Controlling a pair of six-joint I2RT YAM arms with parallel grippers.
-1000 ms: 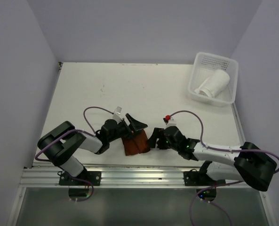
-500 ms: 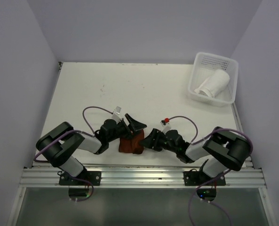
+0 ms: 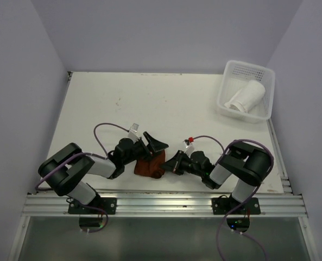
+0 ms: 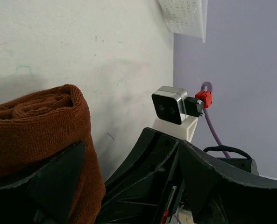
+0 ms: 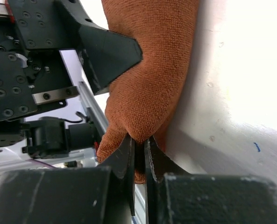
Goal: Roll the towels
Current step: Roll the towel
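Rust towel [image 5: 152, 70], pinched by right fingers [image 5: 125, 161]

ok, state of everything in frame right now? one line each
brown towel: mostly rolled, lying at the table's near edge between the two grippers
left gripper: open, fingers straddling the roll
right gripper: shut, pinching a fold of the brown towel
white towel: rolled, lying in the basket
white basket: upright at the far right corner, holding only the white towel
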